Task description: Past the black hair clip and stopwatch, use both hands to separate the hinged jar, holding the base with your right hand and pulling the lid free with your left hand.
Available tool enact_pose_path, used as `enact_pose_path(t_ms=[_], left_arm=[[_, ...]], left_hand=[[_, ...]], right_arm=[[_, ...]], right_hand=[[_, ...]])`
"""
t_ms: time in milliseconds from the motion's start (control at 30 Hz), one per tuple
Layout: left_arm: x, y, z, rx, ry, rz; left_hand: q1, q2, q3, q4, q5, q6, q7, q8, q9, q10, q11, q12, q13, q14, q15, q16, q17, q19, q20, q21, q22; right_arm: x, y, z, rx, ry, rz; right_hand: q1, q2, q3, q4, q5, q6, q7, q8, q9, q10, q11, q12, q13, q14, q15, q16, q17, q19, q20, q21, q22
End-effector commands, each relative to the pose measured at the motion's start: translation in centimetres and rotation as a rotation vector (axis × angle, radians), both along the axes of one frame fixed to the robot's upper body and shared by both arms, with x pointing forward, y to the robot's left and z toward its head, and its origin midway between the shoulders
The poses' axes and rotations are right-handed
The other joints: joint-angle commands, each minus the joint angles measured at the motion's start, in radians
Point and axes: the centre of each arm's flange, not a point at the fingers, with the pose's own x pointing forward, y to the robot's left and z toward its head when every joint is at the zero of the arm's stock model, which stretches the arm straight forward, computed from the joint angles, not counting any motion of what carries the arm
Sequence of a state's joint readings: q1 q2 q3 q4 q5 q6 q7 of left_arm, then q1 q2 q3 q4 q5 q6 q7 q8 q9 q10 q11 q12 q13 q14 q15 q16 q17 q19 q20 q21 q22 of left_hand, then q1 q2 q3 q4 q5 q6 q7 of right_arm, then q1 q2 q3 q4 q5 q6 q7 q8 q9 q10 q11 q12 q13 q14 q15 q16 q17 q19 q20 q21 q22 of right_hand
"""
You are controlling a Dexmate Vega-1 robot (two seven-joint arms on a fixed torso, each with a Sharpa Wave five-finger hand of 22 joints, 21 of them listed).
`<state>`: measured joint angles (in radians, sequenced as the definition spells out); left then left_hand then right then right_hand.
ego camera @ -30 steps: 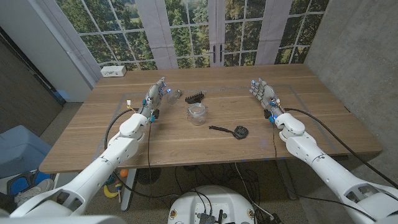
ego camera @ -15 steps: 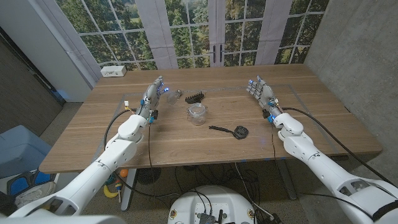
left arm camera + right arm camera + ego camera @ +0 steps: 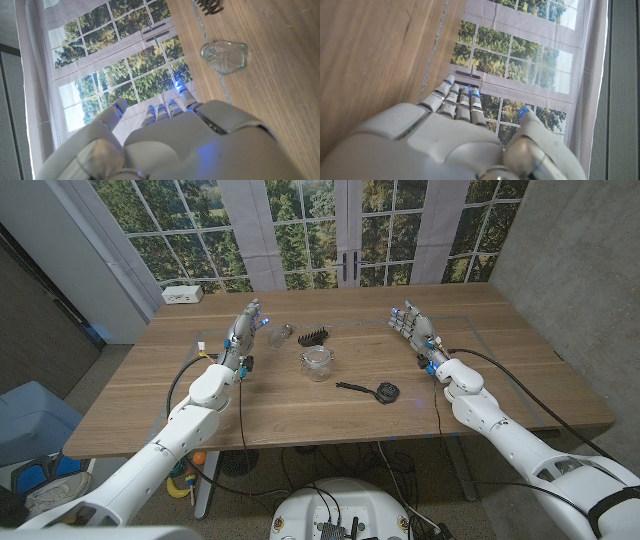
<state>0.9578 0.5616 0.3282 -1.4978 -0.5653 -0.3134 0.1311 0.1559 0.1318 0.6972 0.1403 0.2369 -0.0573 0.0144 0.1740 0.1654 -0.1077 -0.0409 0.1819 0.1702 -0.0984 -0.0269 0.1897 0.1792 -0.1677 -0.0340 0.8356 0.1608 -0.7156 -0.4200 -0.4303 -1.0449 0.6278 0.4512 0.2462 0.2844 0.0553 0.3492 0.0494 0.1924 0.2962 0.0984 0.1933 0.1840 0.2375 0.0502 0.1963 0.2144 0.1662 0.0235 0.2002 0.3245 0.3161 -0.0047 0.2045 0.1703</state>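
Both hands raised and empty over the worktop (image 3: 150, 395).
The left hand (image 3: 246, 328) and right hand (image 3: 415, 327) hold their fingers spread wide. The glass jar stands mid-worktop; a small glass piece (image 3: 280, 334) lies just beside the left hand, near the hair clip (image 3: 314, 336); the stopwatch (image 3: 385, 391) lies nearer.

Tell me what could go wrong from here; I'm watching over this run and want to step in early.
1. The left hand hovers beside the small glass piece lying on its side; a careless reach could roll it toward the hair clip.
2. The right hand is far from the jar; sweeping across, it may catch the stopwatch or its strap.
3. The jar is smooth glass, so a loose grip might tip it.
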Motion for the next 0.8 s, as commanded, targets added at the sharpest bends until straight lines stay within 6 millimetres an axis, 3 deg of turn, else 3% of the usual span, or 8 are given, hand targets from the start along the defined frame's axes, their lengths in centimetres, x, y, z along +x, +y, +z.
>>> enact_pose_path(t_ms=[33,500,800], left_arm=[[-0.3,0.4,-0.1,0.001,-0.005,-0.007],[-0.3,1.5,-0.6,0.003,0.000,-0.030],[-0.3,2.0,-0.7,0.013,-0.001,-0.043]], left_hand=[[-0.011,0.045,0.010,-0.001,0.005,-0.001,-0.003,0.006,0.005,0.004,-0.002,0.008,0.004,0.002,0.000,0.004,0.002,0.003,-0.002,-0.004,0.003],[-0.018,0.040,0.011,-0.004,0.006,0.007,-0.001,0.008,0.006,0.012,-0.002,0.010,0.004,0.011,-0.001,0.006,0.001,0.014,0.003,-0.011,0.003],[-0.021,0.039,0.012,-0.005,0.006,0.010,-0.001,0.009,0.006,0.015,-0.001,0.011,0.004,0.012,-0.001,0.005,0.000,0.019,0.003,-0.015,0.004]], right_arm=[[-0.6,1.1,-0.3,-0.044,-0.009,-0.004],[-2.3,3.2,-1.2,-0.147,-0.016,-0.052],[-3.4,4.2,-1.4,-0.206,-0.036,-0.079]], right_hand=[[0.007,-0.008,0.001,-0.007,-0.003,0.005,0.003,0.001,0.002,0.006,0.007,0.006,0.002,0.011,0.006,0.009,0.000,0.006,0.009,0.004,0.002],[0.020,-0.007,0.004,-0.027,-0.002,-0.002,-0.001,0.000,0.002,0.006,0.005,0.005,0.000,0.015,0.007,0.010,-0.008,0.014,0.017,0.004,0.002],[0.057,-0.032,0.007,-0.075,-0.004,-0.023,-0.004,-0.002,0.002,-0.001,0.003,0.002,-0.002,0.014,0.017,0.008,-0.020,0.017,0.047,0.001,0.004]])
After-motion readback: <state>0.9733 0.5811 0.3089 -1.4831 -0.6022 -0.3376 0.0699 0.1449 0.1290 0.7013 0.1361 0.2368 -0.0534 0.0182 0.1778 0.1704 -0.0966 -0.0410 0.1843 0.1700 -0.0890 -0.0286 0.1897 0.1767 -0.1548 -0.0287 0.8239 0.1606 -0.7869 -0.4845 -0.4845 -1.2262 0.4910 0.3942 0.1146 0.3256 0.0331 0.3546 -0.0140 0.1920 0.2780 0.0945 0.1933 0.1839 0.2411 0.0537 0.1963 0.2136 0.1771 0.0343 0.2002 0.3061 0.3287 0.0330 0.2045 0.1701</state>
